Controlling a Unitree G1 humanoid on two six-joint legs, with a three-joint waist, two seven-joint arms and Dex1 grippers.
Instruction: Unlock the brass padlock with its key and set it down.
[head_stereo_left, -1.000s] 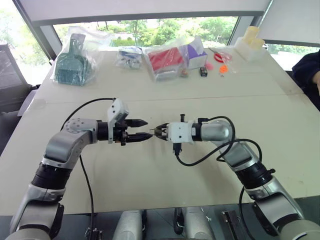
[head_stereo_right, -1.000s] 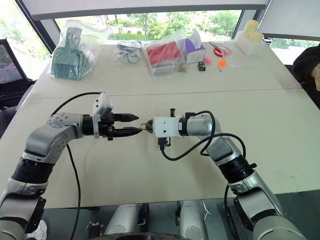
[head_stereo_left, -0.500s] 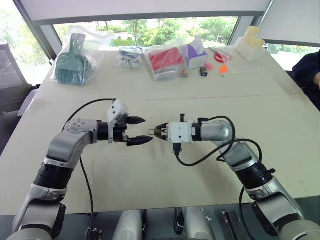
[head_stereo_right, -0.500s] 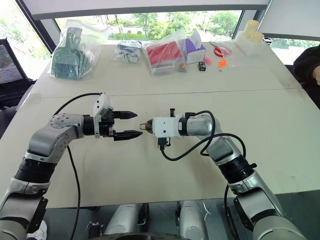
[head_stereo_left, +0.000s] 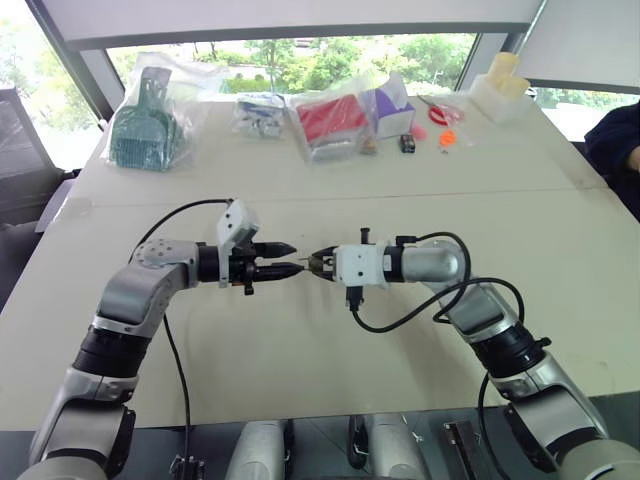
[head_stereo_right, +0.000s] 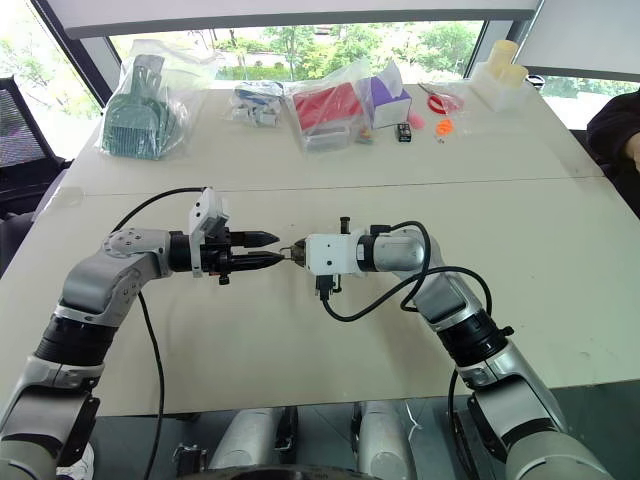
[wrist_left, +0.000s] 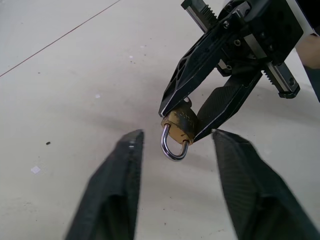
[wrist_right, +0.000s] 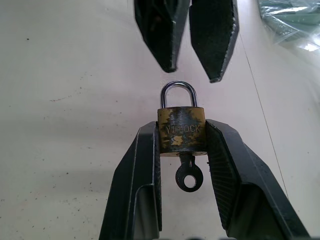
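- The right gripper (wrist_right: 182, 145) pinches the brass padlock (wrist_right: 182, 131) in the air over the table (head_stereo_left: 330, 350), with the key (wrist_right: 188, 175) in its bottom.
- The left gripper (wrist_left: 175, 150) is a little spread, just off the loop; it should close gently on the loop.
- The right wrist view shows the key; the head views do not.

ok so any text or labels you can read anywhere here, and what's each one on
"YT-LOCK", as far as it can be made out, stamped on the face of the brass padlock, which the right gripper clamps by its body.
The key hanging from the padlock's keyhole shows no readable marking.
Any print on the bagged items at the far end of the table is too small to read.
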